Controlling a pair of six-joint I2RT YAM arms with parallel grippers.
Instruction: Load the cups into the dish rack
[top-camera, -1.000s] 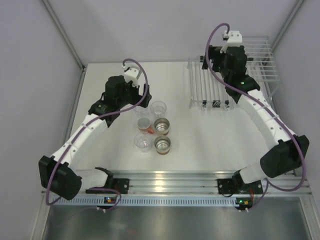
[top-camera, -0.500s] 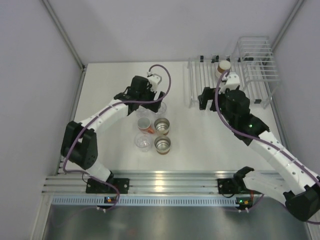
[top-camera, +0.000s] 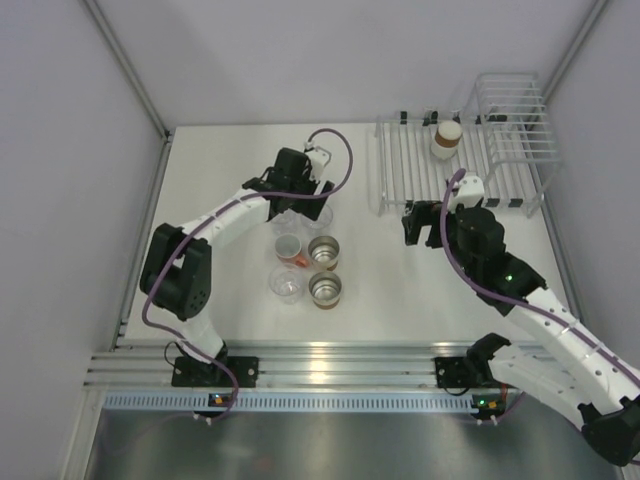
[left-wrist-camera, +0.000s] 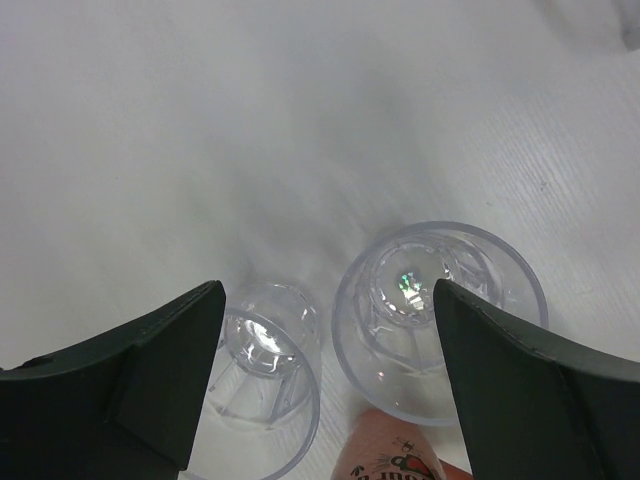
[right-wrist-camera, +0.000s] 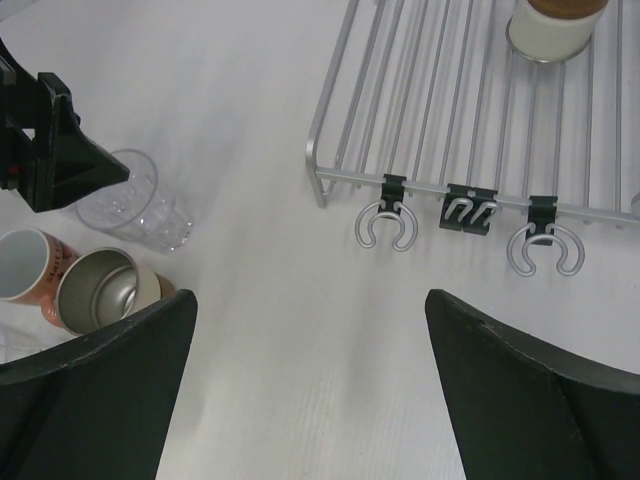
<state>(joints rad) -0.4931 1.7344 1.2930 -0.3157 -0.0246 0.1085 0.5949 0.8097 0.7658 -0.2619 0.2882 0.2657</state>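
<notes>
Brown cup on dish rack flat bars; other cups on table.

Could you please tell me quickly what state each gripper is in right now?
Left gripper: open, empty, above the clear plastic cups.
Right gripper: open, empty, just short of the white wire dish rack.

- left arm: upper link folded above its base, forearm stretched toward the dish rack, ending well to the rack's left.
- left gripper: pointing downward, jaws spread wide, both fingers in the wrist view.
- right arm: elbow swung out low on the rack's near-right side, forearm angled back toward the rack.
- right gripper: just short of the rack's near edge, jaws spread wide.
</notes>
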